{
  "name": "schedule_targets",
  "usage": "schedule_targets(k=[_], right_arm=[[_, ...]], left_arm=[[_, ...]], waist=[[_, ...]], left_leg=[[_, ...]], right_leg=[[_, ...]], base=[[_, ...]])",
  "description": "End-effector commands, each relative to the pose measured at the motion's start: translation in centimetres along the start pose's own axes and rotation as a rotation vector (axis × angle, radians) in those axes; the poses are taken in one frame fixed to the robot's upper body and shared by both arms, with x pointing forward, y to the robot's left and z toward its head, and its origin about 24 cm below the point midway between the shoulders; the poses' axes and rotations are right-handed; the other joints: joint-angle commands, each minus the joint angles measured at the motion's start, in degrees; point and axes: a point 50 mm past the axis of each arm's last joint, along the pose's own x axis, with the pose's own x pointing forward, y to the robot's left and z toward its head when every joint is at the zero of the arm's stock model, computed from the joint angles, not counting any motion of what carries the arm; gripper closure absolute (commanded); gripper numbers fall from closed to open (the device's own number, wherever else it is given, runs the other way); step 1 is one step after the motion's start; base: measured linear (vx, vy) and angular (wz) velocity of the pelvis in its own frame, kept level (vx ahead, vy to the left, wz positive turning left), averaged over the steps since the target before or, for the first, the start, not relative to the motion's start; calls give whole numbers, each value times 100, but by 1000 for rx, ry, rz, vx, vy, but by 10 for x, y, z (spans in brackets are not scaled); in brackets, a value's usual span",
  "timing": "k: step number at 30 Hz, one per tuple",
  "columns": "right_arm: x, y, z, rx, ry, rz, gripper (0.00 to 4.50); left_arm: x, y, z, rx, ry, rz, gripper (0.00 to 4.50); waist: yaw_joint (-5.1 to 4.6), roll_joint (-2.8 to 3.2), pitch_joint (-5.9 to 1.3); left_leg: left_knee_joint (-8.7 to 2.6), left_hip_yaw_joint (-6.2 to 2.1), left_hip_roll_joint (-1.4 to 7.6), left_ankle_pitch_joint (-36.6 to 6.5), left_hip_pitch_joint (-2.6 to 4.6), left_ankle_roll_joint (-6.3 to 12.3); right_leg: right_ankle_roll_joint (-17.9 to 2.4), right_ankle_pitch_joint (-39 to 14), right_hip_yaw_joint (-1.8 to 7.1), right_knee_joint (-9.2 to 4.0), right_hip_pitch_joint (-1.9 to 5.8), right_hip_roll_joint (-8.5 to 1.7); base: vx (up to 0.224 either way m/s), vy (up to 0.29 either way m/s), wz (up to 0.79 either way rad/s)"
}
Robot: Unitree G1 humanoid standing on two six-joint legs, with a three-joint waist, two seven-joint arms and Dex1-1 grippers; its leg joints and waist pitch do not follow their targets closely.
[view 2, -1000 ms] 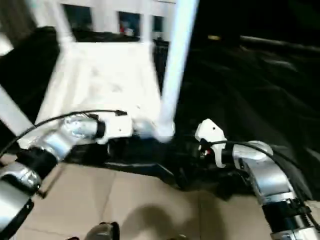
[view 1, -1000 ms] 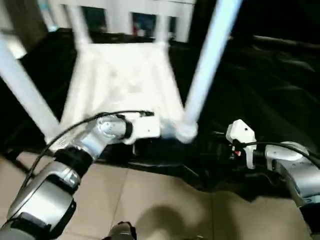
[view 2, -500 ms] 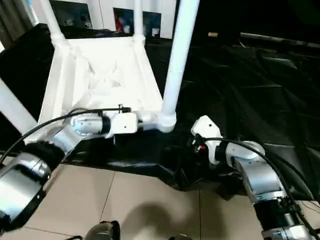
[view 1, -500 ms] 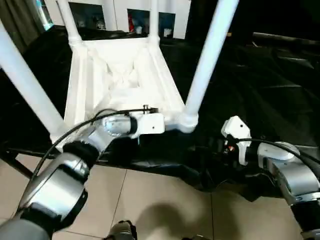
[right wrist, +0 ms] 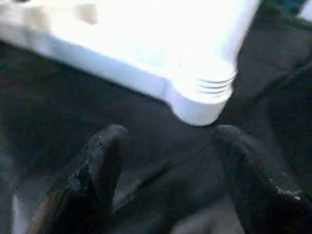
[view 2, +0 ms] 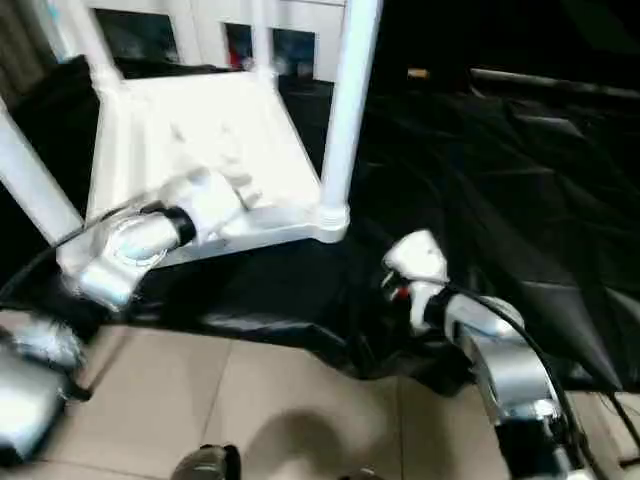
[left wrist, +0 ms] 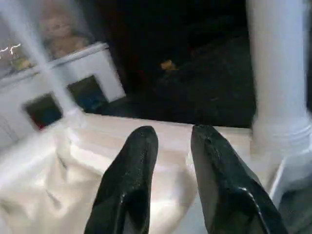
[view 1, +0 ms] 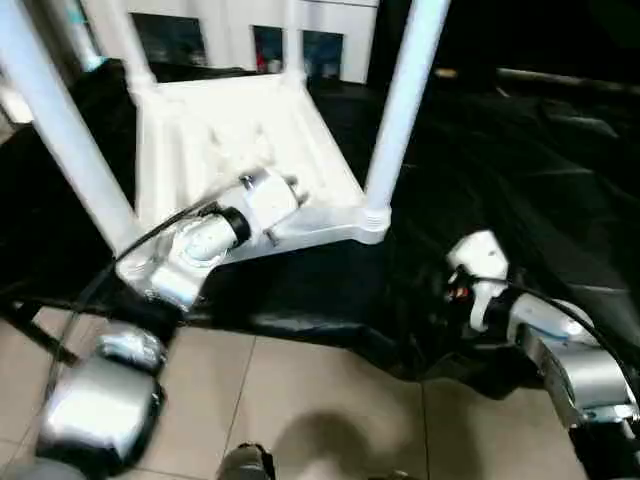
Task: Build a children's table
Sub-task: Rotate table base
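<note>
The children's table (view 1: 240,120) lies upside down on a black cloth, white and ribbed underneath. Its legs stand up from the corner sockets, the near right one (view 1: 400,110) and the near left one (view 1: 60,130) closest to me. My left gripper (left wrist: 170,134) hovers over the underside just behind the front rim. Its black fingers (left wrist: 139,156) are a little apart with nothing between them. My right gripper (right wrist: 170,132) hangs low over the cloth in front of the near right corner socket (right wrist: 204,100), open and empty, not touching it.
The black cloth (view 1: 520,150) spreads wide to the right of the table. Tiled floor (view 1: 320,400) lies below its front edge. A white shelf unit (view 1: 250,20) stands behind the table.
My left hand has swung from the front rim near the right corner socket up and left over the underside. The right arm has hardly moved. The camera has shifted slightly.
</note>
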Motion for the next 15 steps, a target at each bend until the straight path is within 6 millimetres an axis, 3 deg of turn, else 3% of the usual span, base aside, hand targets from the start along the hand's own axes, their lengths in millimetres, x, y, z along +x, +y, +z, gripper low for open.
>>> schedule_targets(k=[1,3,4,5,9,11,12,13,15], right_arm=[[-7,-6,-5,41,10,-101,133],[-12,-6,-14,108,15,-240,133],[-14,-7,-18,141,16,-307,133],[-19,-6,-23,166,22,-375,133],[-33,0,-34,141,21,-490,133],[-38,4,-35,116,2,-492,133],[-41,6,-34,86,-17,-490,133],[-41,6,-34,86,-17,-490,133],[-47,10,-34,117,-54,-502,133]], left_arm=[[-8,-2,-2,-141,-9,88,309],[-24,-13,-18,-157,32,191,309],[-32,-19,-23,-150,40,234,309],[-42,-25,-28,-141,56,275,309],[-69,-30,-31,-105,68,371,309],[-78,-33,-31,-98,79,347,309],[-85,-34,-33,-80,98,348,309],[-85,-34,-33,-80,98,348,309],[-96,-39,-35,-44,120,356,309]], waist=[[-15,-40,-517],[-40,-111,-517],[-60,-80,-507],[-98,-115,-494],[-134,-104,-510],[-151,-114,-480],[-156,-70,-470],[-198,-106,-451],[-256,-39,-456]], left_leg=[[-337,-79,181,-1859,211,19],[-360,-84,189,-2065,235,-77],[-388,-99,195,-2162,230,-136],[-419,-119,216,-2371,244,-238],[-429,-132,184,-2581,282,-365],[-453,-144,179,-2644,256,-363],[-446,-155,175,-2791,282,-379],[-450,-160,169,-2864,267,-371],[-460,-171,151,-2987,270,-384]], right_leg=[[-1441,-1050,233,-519,140,-394],[-1173,-1461,248,-565,120,-382],[-971,-1692,260,-594,106,-389],[-774,-2037,265,-632,93,-385],[-349,-2509,276,-748,47,-382],[-262,-2665,262,-785,46,-390],[-218,-2830,263,-808,13,-395],[-177,-2887,259,-826,8,-384],[-96,-2962,249,-852,2,-359]], base=[[0,0,0],[0,0,0],[0,0,0],[0,0,0],[0,0,0],[0,0,0],[0,0,0],[0,0,0],[0,0,0]])
